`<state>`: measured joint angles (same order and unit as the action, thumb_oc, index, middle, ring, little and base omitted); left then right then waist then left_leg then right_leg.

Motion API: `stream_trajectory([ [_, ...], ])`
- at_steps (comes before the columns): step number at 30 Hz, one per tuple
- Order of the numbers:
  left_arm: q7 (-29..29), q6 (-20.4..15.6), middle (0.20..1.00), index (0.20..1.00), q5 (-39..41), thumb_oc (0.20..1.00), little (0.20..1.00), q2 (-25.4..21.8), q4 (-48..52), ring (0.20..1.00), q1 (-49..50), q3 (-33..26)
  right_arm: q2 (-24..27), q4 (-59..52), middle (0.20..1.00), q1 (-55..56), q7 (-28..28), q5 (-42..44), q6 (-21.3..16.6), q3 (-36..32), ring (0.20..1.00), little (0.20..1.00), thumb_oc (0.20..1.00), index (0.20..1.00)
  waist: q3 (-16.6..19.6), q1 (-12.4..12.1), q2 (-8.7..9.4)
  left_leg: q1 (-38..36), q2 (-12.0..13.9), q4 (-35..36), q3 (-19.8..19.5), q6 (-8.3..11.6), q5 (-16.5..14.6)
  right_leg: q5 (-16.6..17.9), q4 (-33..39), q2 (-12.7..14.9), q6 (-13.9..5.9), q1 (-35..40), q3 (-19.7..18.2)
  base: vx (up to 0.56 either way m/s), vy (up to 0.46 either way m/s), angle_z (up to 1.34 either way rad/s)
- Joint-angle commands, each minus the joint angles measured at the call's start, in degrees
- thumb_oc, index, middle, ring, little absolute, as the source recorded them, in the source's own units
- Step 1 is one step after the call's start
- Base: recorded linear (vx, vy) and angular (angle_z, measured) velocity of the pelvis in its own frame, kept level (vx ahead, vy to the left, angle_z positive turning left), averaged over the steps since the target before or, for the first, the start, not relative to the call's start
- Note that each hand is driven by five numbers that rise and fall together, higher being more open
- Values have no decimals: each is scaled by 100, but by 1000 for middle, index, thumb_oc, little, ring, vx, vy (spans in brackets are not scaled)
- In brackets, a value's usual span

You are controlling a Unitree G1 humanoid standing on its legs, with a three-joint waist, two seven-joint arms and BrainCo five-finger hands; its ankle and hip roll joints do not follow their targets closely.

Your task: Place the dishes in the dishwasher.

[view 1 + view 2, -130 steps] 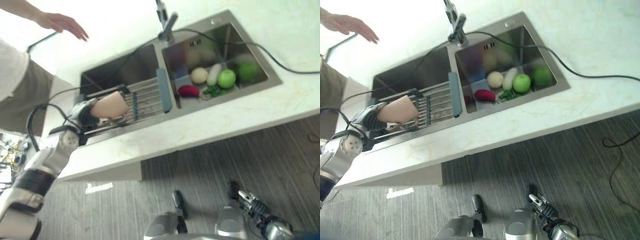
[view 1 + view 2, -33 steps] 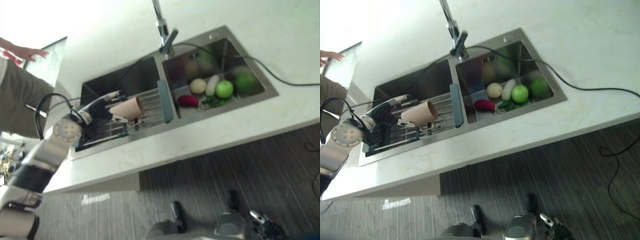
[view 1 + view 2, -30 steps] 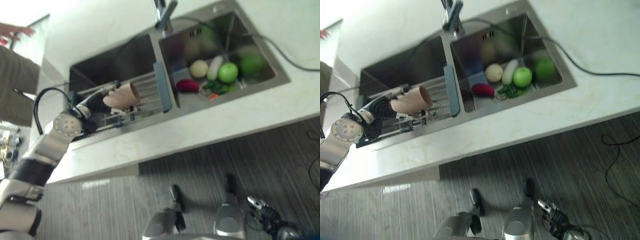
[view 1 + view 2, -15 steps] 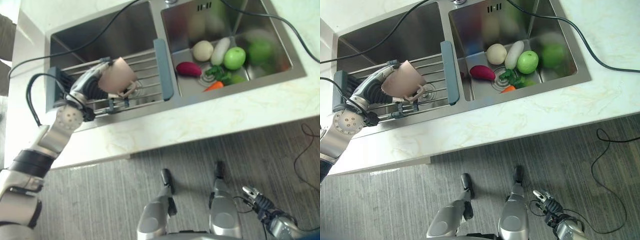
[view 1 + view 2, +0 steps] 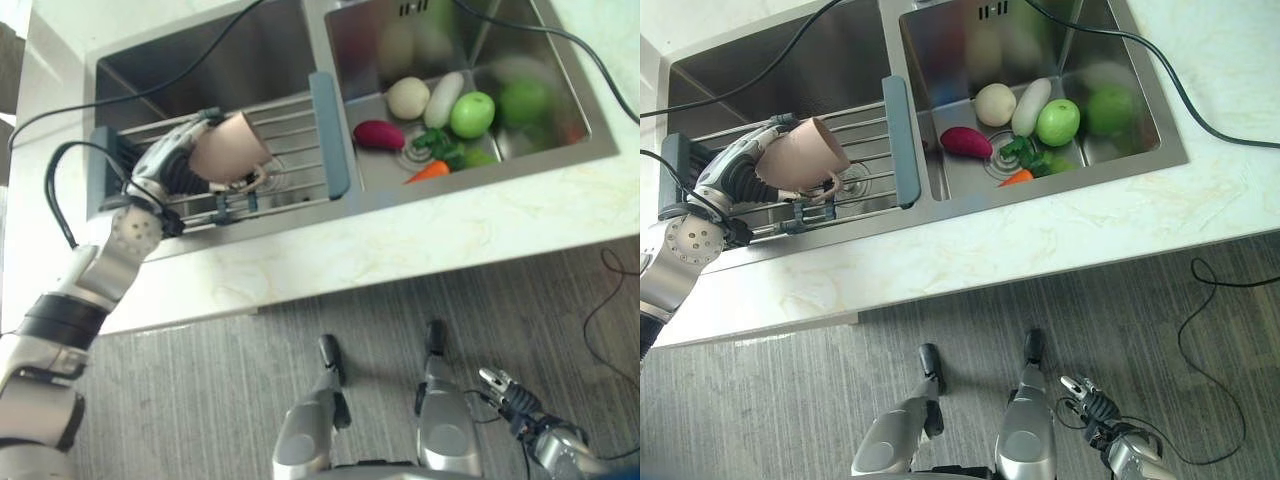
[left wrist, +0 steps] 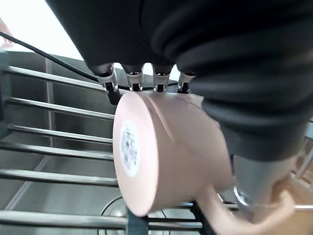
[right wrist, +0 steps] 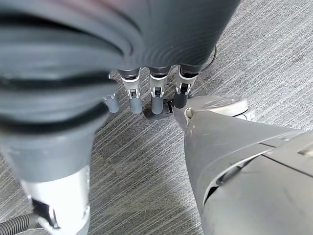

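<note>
A pink mug (image 5: 228, 150) with a handle lies loose on its side at the wire drying rack (image 5: 290, 172) that spans the left sink basin. My left hand (image 5: 165, 165) is open around the mug, fingers (image 6: 142, 78) straight against its wall and the thumb by the handle; the mug's base (image 6: 129, 149) faces the wrist camera. My right hand (image 5: 1085, 400) hangs low over the floor by my side, with fingers (image 7: 151, 93) straight and nothing in them.
The right basin (image 5: 540, 60) holds a green apple (image 5: 472, 113), a white radish (image 5: 443, 98), a pale round vegetable (image 5: 407, 98), a magenta one (image 5: 378, 134) and a carrot (image 5: 427, 172). A black cable (image 5: 1200, 110) crosses the pale marble counter (image 5: 400, 240).
The camera has tilted down over the sink and the person has left the view. My left hand has opened around the mug at the rack and turned it a little.
</note>
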<state>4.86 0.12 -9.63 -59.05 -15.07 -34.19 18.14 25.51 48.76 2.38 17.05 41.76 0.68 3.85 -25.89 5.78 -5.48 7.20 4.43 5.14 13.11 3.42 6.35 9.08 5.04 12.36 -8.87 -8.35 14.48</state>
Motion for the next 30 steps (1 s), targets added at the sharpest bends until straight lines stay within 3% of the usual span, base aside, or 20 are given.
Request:
stream_trajectory([
  [1, 226, -47, 1000, 1000, 194, 1000, 1000, -334, -424, 1000, -456, -188, -128, -56, 1000, -17, 40, 301, -80, -59, 1000, 1000, 1000, 1000, 49, -66, 170, 251, -57, -435, 19, 34, -556, -671, -1003, 69, -292, -597, -542, 0, 0, 0],
  [30, -369, 121, 1000, 1000, -31, 1000, 1000, -279, -373, 1000, -1061, 412, -112, -19, 1000, -113, 47, 486, -46, -107, 1000, 1000, 1000, 1000, -103, 48, 172, 329, -20, -456, 223, 51, -564, -580, -1039, 139, -360, -775, -528, -1, -4, -1],
])
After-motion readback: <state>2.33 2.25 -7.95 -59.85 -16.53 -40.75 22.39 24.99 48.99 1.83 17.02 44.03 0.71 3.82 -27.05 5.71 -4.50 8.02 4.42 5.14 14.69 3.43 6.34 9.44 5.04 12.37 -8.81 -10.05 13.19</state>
